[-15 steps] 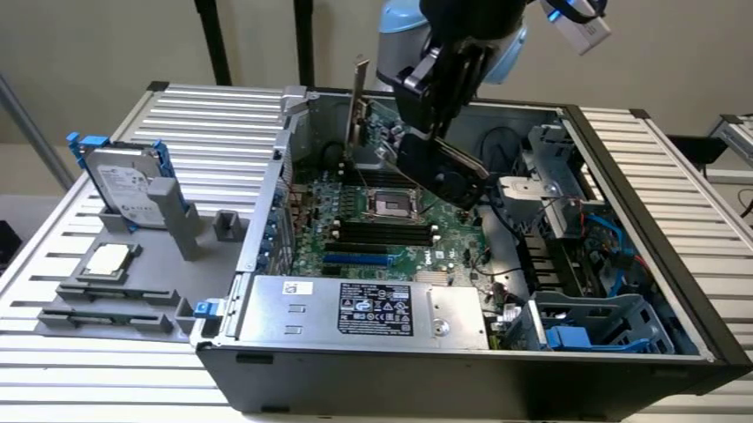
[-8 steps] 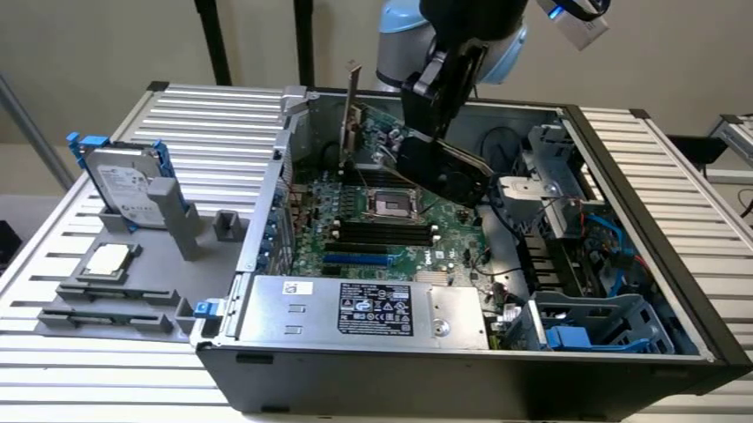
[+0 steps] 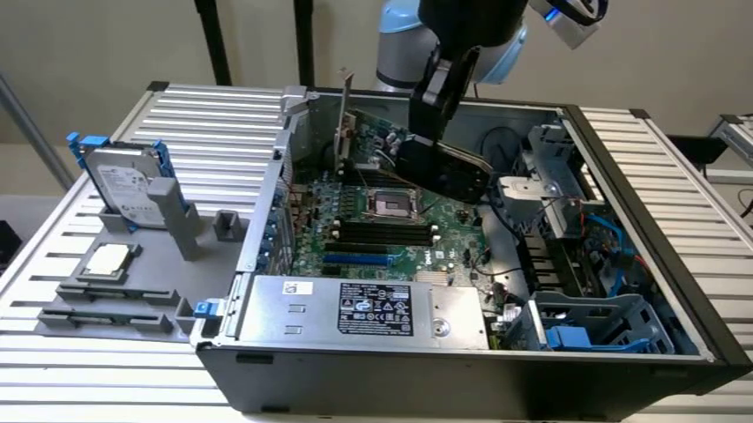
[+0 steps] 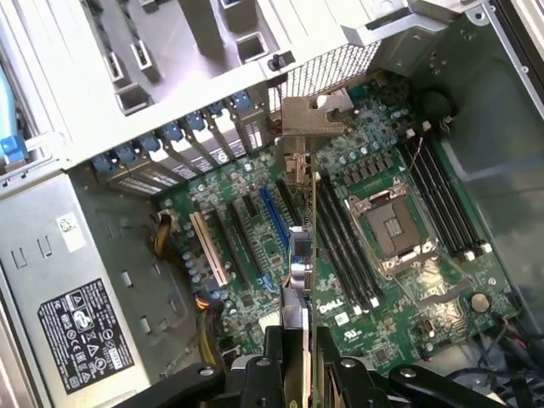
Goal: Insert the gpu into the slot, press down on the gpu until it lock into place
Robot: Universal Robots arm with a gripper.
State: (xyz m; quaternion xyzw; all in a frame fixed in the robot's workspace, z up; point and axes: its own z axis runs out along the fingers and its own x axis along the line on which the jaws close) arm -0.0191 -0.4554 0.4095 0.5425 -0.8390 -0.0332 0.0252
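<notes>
Fingers (image 4: 344, 374) of your gripper (image 4: 297, 361) are clamping the gpu (image 4: 299, 255) from both faces and holding it in the air. The card is not yet touching the slot (image 4: 272, 229). It is hanging above that blue strip and lying off to the side where the silver CPU socket (image 4: 391, 225) sits. From the wrist, the card is showing edge-on, its long axis running at an angle to the slot and its metal bracket (image 4: 313, 115) leading at the far end. In the exterior view it is looking tilted rather than level. I judge the insertion as not begun. Beside the slot, the motherboard (image 4: 361, 166) is showing the word DELL, while the print on the power supply label (image 4: 81, 327) is too small to read.
</notes>
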